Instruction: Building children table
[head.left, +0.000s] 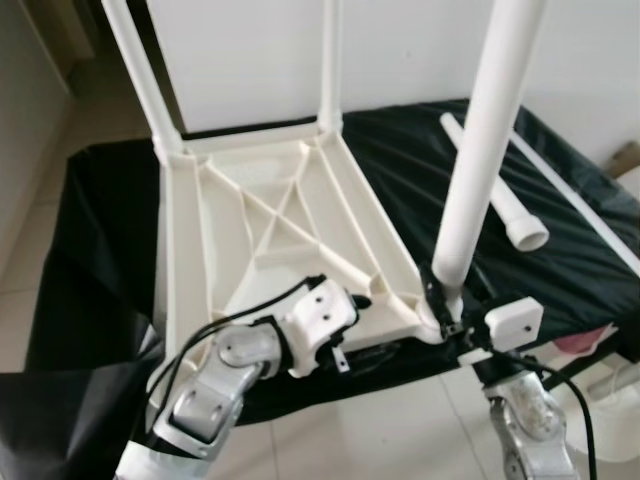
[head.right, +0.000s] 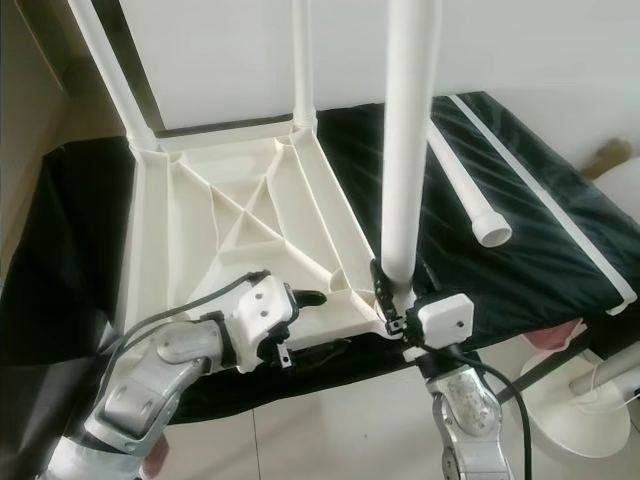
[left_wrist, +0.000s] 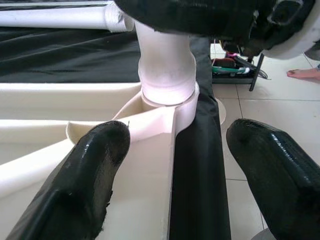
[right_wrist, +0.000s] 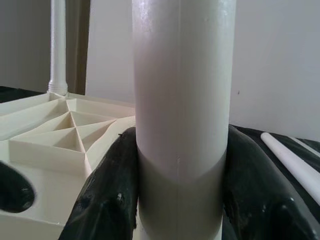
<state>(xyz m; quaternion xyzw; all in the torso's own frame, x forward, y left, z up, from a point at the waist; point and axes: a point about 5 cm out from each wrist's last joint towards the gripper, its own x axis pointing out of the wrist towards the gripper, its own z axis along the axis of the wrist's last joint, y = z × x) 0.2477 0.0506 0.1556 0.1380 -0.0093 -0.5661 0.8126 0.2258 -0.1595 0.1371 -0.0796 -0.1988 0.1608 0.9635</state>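
Observation:
An upturned white plastic tabletop (head.left: 270, 230) lies on a black-covered surface, ribs facing up. Two white legs (head.left: 140, 70) (head.left: 331, 60) stand in its far corners. My right gripper (head.left: 443, 300) is shut on a third leg (head.left: 480, 160), holding it upright with its foot in the near right corner socket (left_wrist: 167, 107). The black fingers (right_wrist: 107, 195) press both sides of this leg (right_wrist: 182, 100). My left gripper (left_wrist: 175, 170) is open at the tabletop's near edge, close to that corner, one finger (left_wrist: 85, 170) over the plastic and the other off the edge. A fourth leg (head.left: 520, 220) lies loose on the cloth to the right.
The black cloth (head.left: 100, 220) hangs over the surface's edges, with a thin white strip (head.left: 590, 220) along its right side. Pale tiled floor (head.left: 380, 430) lies in front. A round white stand base (head.right: 580, 400) sits at lower right. A person's bare foot (left_wrist: 302, 74) rests on the floor.

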